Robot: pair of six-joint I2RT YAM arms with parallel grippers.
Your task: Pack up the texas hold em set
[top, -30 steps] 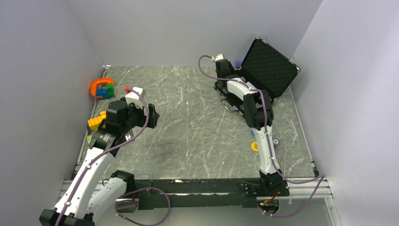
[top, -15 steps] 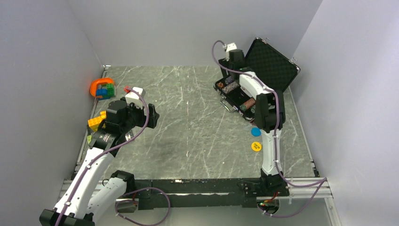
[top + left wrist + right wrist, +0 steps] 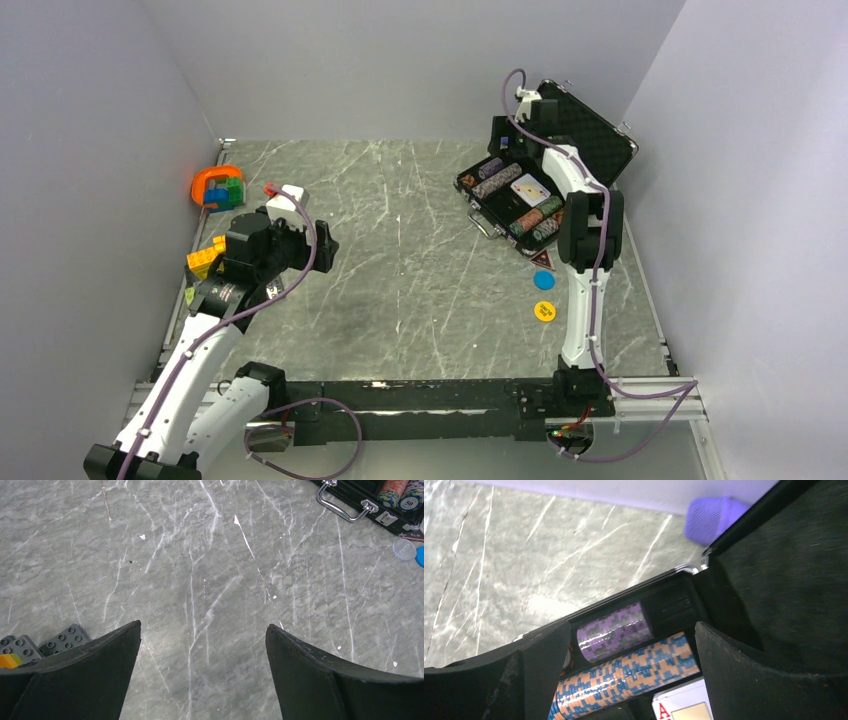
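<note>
While my right pincer (image 3: 631, 630) hangs wide and empty over the case (image 3: 585, 150), the blue disc (image 3: 543, 280) lies nearer me.

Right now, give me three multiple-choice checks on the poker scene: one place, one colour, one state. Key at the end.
1. Where do the blue disc and yellow disc lie?
A) inside the briefcase
B) on the table, on the briefcase's near side
C) on the table, behind the briefcase

2. What colour is the short chip stack next to the blue-and-orange stack?
A) purple and black
B) red and white
C) green and yellow

3. What state is the lid in?
A) shut and latched
B) open, standing up
C) detached, flat on the table

Key:
1 B: the top view shows both discs on bare marble just in front of the briefcase.
2 A: the right wrist view shows its purple-and-black edge pattern.
3 B: its dark foam lining faces the top camera, above the filled tray.
</note>
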